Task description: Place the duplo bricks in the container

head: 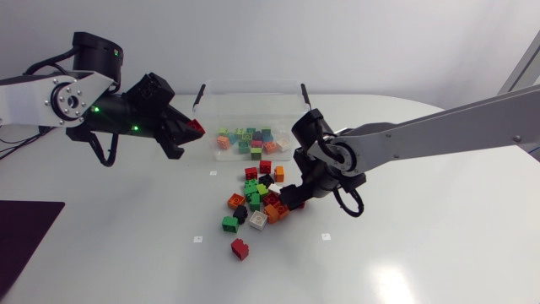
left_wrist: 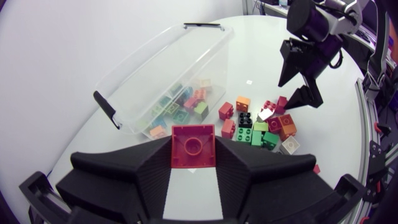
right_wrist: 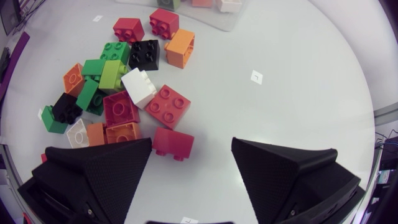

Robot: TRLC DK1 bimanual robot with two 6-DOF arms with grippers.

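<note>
- the left gripper [head: 187, 133] hung above the table [head: 405, 253], just beside the left end of the container [head: 253, 91]. its fingers were clenched on a red brick [left_wrist: 193, 146] from 2 sides.
- in the head view only a red corner of that brick showed past the fingertips. the left wrist view showed its hollow underside with 1 round tube.
- the container was clear-walled with 2 black handles [head: 200, 93] and stood at the far side of the table. the bricks inside [head: 247, 139] showed through the wall as a jumble of green, orange, red and white, too crowded to count.
- in the right wrist view only the container's near edge showed; the rest was cut off.
- the right gripper [right_wrist: 193, 155] sat low at the right edge of the pile [head: 257, 198], with its fingers spread wide and grasping nothing.
- a 2nd red brick [right_wrist: 173, 143] lay on the table between those fingers, close to 1 finger and well apart from the other. whether it touched the near finger could not be told.
- in the head view the right gripper's fingertips were mostly hidden behind the right arm [head: 422, 135].
- the pile held red, green, orange, black and white bricks on the table in front of the container. some leaned on or covered others, and in the right wrist view 1 finger hid the nearest few.
- a lone brick [head: 240, 248], red, lay apart from the pile on its near side.
- small white tags [head: 197, 239] lay flat on the table around the pile. their marks were too small to read.
</note>
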